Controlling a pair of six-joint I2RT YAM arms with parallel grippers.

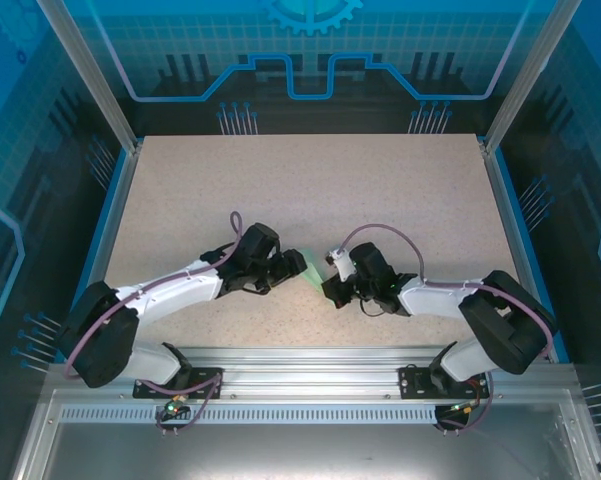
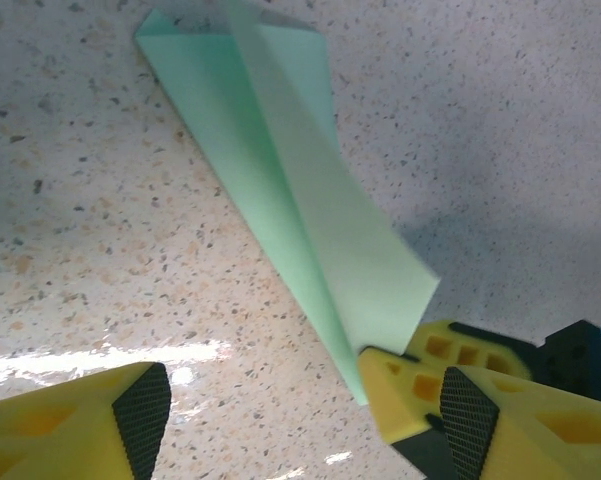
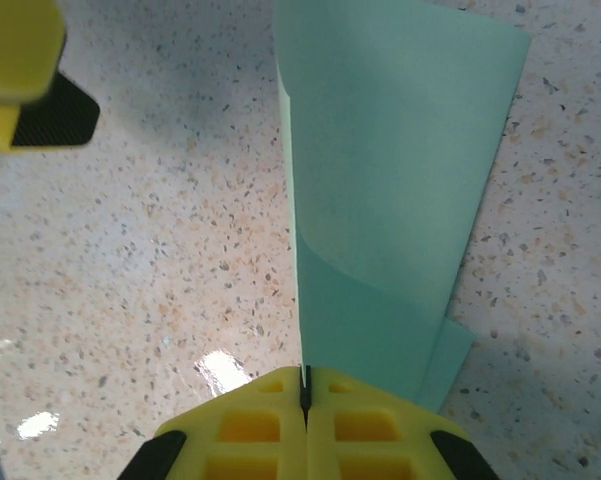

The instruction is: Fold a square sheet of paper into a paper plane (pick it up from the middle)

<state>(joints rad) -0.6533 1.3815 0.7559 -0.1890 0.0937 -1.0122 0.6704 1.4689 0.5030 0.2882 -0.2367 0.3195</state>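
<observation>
Pale mint-green creased paper sheet — pinched at one end by the yellow right pincer — extended over the speckled desk; left pincer stood wide, empty.

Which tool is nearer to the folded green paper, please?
Right: the right tool is shut on the paper, pinching its edge. The left tool stands open beside it, gripping nothing.

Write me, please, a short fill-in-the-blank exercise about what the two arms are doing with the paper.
1. The jaws of the right arm are ____ on the folded paper.
2. The jaws of the left arm stand ____, gripping nothing.
3. Seen from above, the paper sits ____ the two arms' jaws.
Missing words: shut; open; between.
</observation>
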